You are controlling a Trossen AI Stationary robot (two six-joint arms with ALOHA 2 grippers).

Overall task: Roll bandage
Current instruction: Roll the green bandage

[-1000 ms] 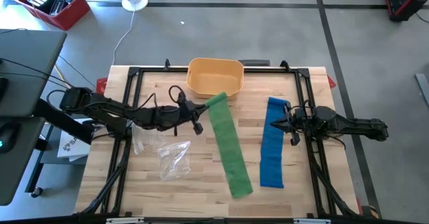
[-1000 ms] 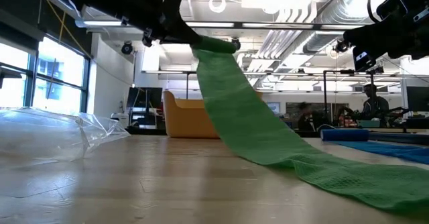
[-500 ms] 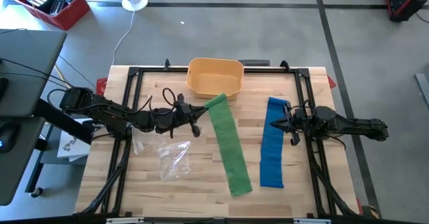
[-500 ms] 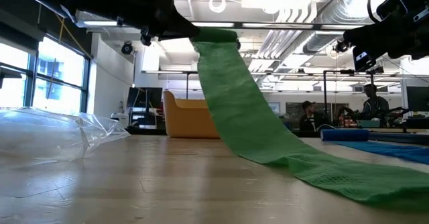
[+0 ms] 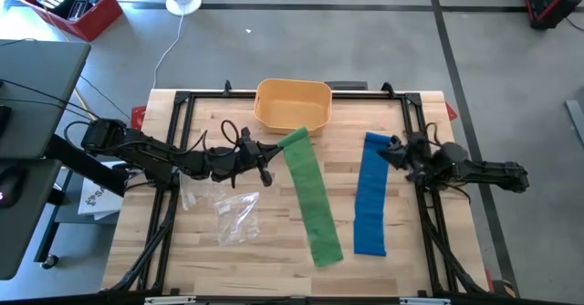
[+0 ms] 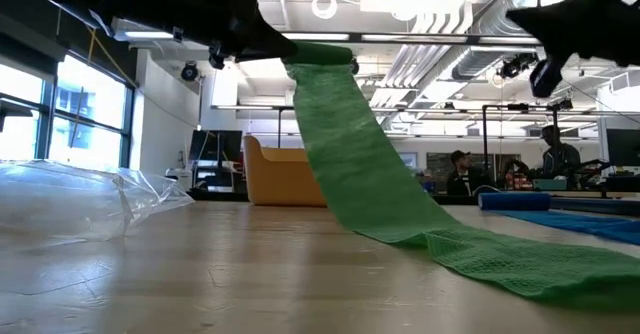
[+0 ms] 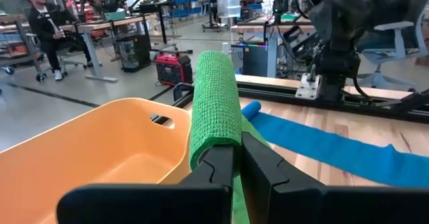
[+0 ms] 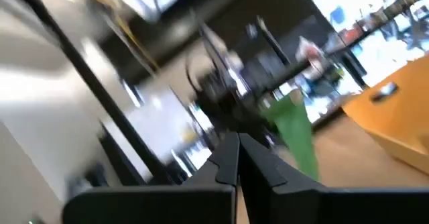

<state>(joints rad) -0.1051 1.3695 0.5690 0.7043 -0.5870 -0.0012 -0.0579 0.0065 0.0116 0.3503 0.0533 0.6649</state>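
**Two bandages laid out, green end lifted, right arm tilted upward**

Two strips are seen in the high view. At centre left, the left gripper (image 5: 271, 154) is clenched on the upper end of the green bandage (image 5: 312, 200), which is pinched between the closed fingertips and held clear of the table (image 5: 274, 241); the rest of the strip is trailed down toward the lower centre of the frame. Compared with a second earlier, this end is held in about the same place below the yellow bin (image 5: 292, 104) at top centre and is held more level between the fingertips, so a first turn seems to be forming. A clear plastic bag (image 5: 235, 215) is left at lower left.

At centre right, the blue bandage (image 5: 370, 195) is lying flat, untouched. The right gripper (image 5: 394, 147), jaws shut on nothing, is now found near the strip's upper end, swung up from its former level pose; it is judged to be repositioning, not yet helping the roll.
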